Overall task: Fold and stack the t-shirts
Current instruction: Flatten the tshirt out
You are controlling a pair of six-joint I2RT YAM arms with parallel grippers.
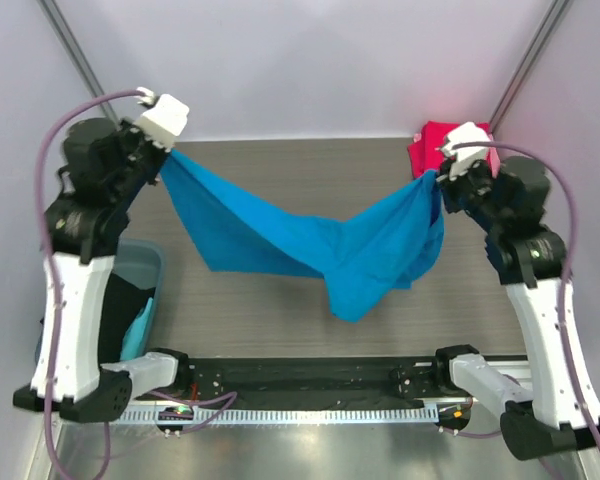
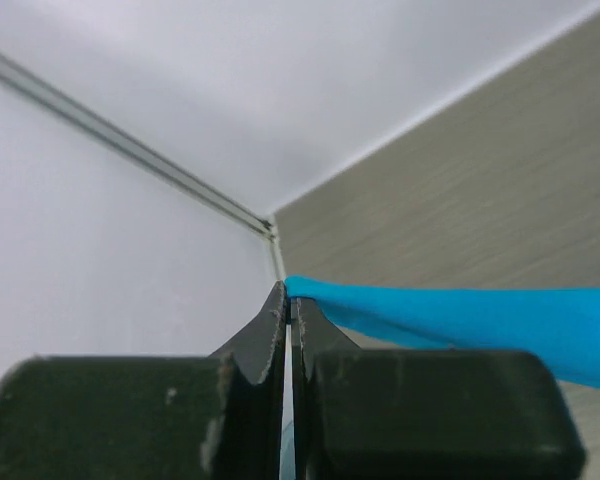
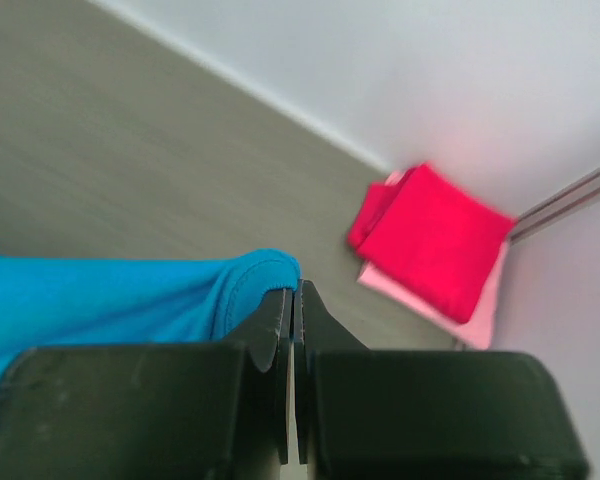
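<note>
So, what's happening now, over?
Left gripper, right gripper shut on blue t-shirt, slung between them. Crimson shirt folded atop pink shirt, far corner. Nothing in the way.

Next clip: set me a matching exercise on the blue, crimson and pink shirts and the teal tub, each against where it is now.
1 blue t-shirt
2 crimson t-shirt
3 pink t-shirt
4 teal tub

a lying under the crimson one
b near left in the top view
c held aloft, sagging in the middle
d folded, far right corner, uppermost

Pairs: 1-c, 2-d, 3-a, 4-b
</note>
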